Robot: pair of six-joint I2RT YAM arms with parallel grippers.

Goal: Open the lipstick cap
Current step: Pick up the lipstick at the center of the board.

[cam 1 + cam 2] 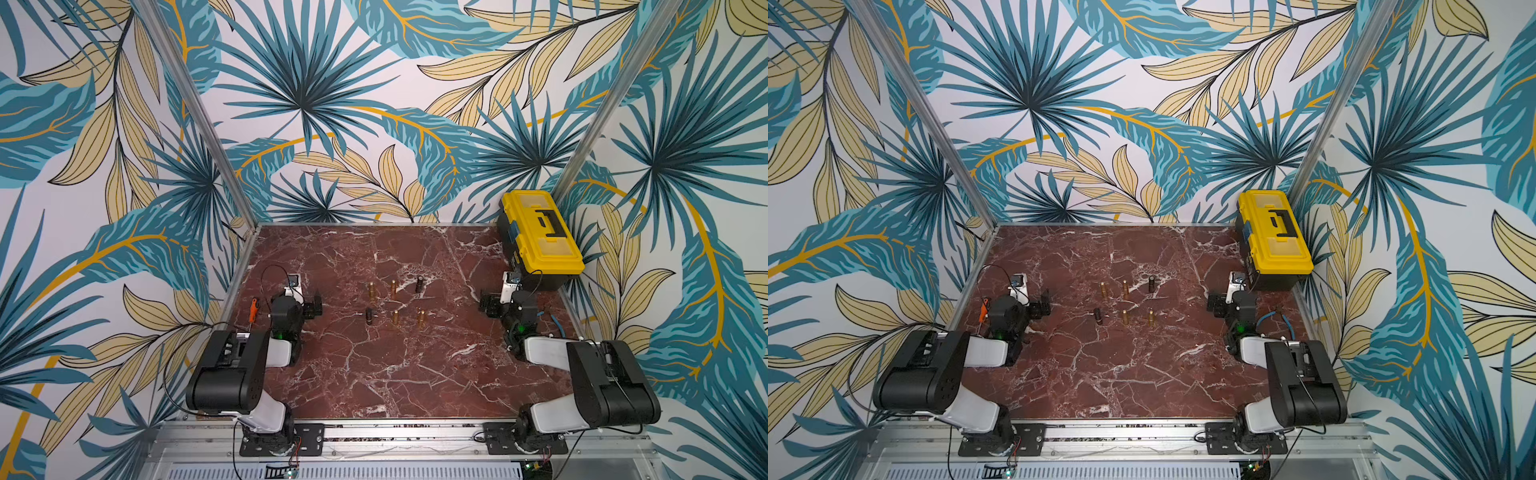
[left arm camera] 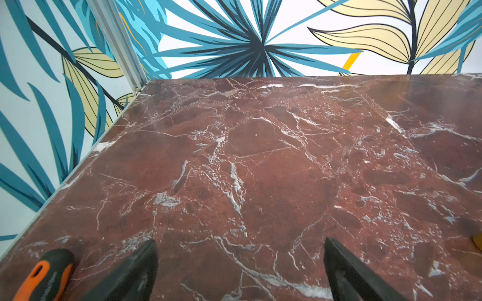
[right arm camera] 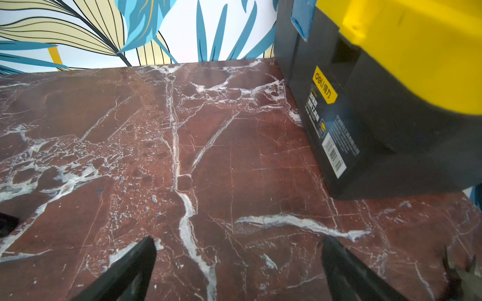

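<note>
Both arms were folded low at the near corners of the marble tabletop [image 1: 415, 374]. In its wrist view the left gripper [image 2: 240, 245] had its jaws spread wide with only bare marble between them and nothing held. The right gripper [image 3: 238, 241] stood the same way, wide apart and empty. The lipsticks stood upright mid-table, between the two grippers and well apart from both, in two rows of three. They were the front dark lipstick [image 1: 369, 316], the rear dark lipstick [image 1: 420, 284] and four gold tubes [image 1: 393, 288]. Neither wrist view clearly showed any of them. Which one was meant for opening could not be told, and the cap seams were too small to make out in the top views. Judged handling: light, rigid, smooth-cased tubes, probably slippery under the pads. Standing narrow and tall, they would be easy to knock over with a sideways brush, and the neighbours stood near enough to be toppled too. Suggested hold: one gripper low on the barrel, squarely across it, to pin the base. The other goes on the upper part where the cap should sit, pulling straight along the tube's axis without levering. The front dark lipstick looked the easier reach for the left gripper. A yellow toolbox [image 1: 540, 232] sat in the far right corner, an orange-handled tool [image 1: 253, 309] lay beside the left arm, and blue-handled pliers [image 1: 557, 324] lay by the right arm; none bore on the task.
</note>
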